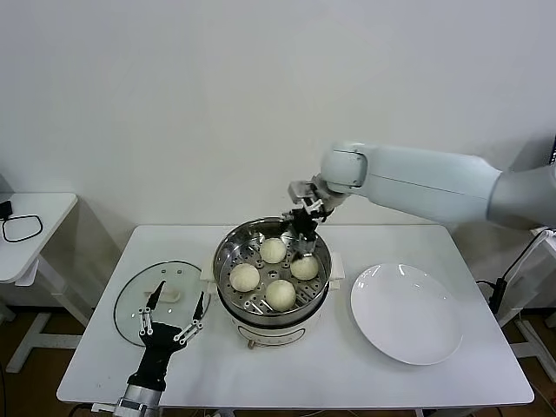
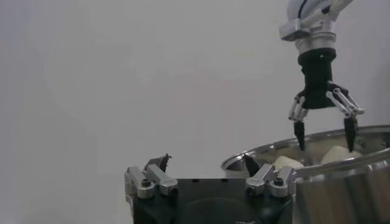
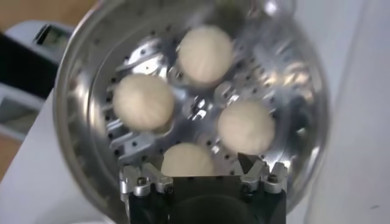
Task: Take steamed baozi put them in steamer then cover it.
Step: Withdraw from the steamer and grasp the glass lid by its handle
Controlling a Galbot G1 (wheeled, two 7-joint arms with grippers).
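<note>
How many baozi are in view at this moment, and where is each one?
4, all on the perforated tray inside the steamer: back, left, front, right. The plate holds none; nothing looks hidden.

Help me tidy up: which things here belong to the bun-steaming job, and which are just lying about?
Job: four baozi in the steamer; glass cover on the table; open right gripper above the buns; open left gripper over the cover.
Lying about: white plate; side table.
</note>
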